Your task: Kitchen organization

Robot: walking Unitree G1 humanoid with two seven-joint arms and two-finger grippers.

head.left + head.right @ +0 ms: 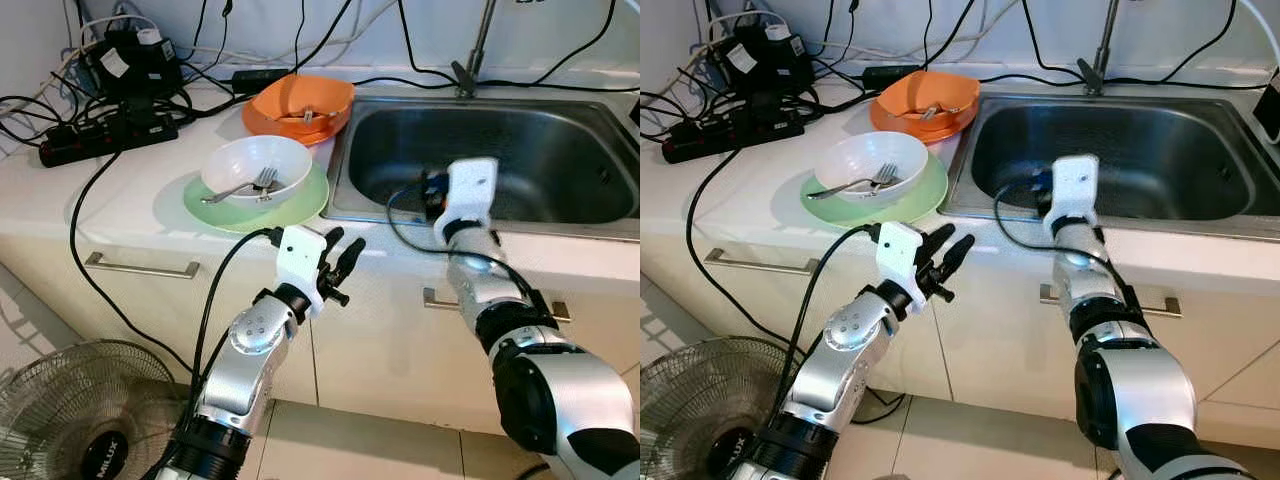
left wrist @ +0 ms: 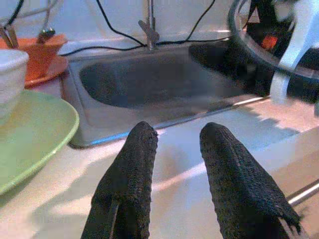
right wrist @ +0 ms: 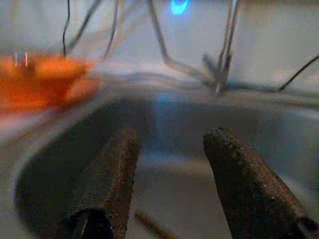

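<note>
White bowl holds fork, sits on green plate.

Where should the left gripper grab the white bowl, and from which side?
Probably the white bowl near rim, coming from the counter's front edge with one finger inside. It sits upright on the green plate; the fork lies across its left-front, so aim right of it. The left gripper is open just in front.

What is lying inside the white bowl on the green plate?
Inside the white bowl, which sits on the green plate, a metal fork lies with its handle over the rim. The plate's middle is covered by the bowl.
</note>
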